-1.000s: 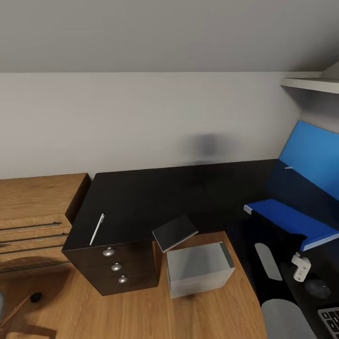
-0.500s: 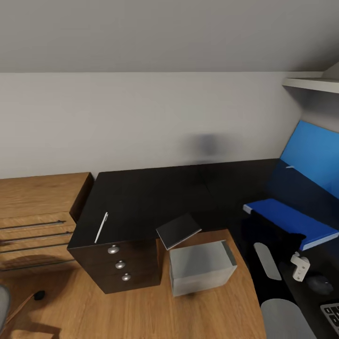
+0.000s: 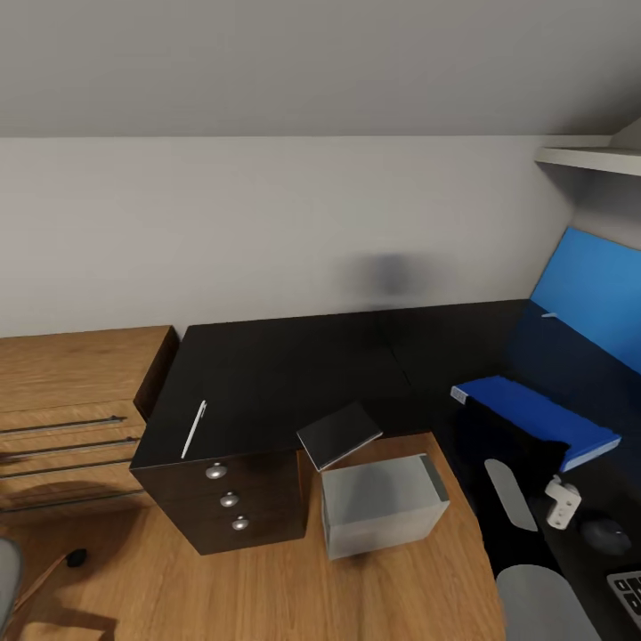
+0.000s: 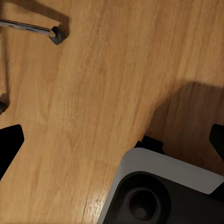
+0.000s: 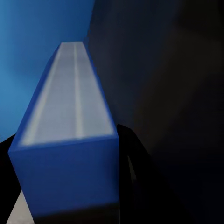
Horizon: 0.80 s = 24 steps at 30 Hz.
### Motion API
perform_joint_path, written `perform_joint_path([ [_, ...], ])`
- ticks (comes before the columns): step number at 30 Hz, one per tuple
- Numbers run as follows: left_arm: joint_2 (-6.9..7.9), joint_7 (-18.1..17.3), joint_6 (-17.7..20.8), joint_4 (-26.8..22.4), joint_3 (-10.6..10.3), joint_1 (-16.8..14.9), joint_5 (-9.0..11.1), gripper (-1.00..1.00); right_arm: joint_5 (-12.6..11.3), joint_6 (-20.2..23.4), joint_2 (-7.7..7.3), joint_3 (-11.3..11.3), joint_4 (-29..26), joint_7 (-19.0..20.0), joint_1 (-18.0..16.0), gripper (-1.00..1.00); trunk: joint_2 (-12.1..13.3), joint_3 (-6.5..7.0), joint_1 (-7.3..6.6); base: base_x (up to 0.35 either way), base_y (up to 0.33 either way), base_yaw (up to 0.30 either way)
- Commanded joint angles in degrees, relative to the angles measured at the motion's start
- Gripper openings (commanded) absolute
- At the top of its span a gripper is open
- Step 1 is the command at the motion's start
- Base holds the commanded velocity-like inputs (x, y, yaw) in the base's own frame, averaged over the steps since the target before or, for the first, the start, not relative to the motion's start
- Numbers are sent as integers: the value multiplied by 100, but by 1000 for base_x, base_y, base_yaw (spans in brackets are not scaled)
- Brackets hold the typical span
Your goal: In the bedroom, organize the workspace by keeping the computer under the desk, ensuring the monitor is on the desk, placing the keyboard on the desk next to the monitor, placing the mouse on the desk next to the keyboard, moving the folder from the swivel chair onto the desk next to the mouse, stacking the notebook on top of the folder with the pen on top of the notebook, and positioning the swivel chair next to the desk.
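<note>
The blue folder with white page edges hovers just over the black desk at its right wing, below the blue back panel. My right gripper is shut on the folder, its dark fingers on either side. A white pen lies near the desk's left edge. The grey notebook overhangs the front edge. The grey computer stands on the floor beside the drawer unit. The mouse and a keyboard corner sit at far right. My left gripper hangs open over the floor.
An oak dresser adjoins the desk's left end. The black drawer unit sits under it. A swivel chair leg and caster lie on the wood floor near my base. A white shelf hangs at upper right.
The view has shifted slightly, camera motion. The folder in my right gripper has moved a little left along the desk. Pen, notebook and computer stay put.
</note>
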Motion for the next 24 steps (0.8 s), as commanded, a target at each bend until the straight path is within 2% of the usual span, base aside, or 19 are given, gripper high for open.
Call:
perform_joint_path([
  [1,5,36,-32,1,-47,-4,55,100,-61,127,-35,-14,-7,-53,-4,-100,-3,-5,0,0,0,0],
  [5,7,36,-32,1,-47,-4,55,100,-325,279,-162,-24,19,-53,-5,-100,-3,-5,0,0,0,0],
  [8,5,36,-32,0,-47,-4,55,100,-769,343,-361,-23,240,-52,-52,-100,-3,-5,0,0,0,0],
  [11,7,36,-32,0,-47,-4,55,100,-991,357,-488,-21,465,-50,-148,-100,-3,-5,0,0,0,0],
  [15,7,36,-32,0,-47,-4,55,100,-1061,361,-536,-12,545,-43,-183,-100,-3,-5,0,0,0,0],
  [24,11,36,-32,0,-47,-4,55,100,-1079,362,-536,-19,557,-35,-188,-100,-3,-5,0,0,0,0],
])
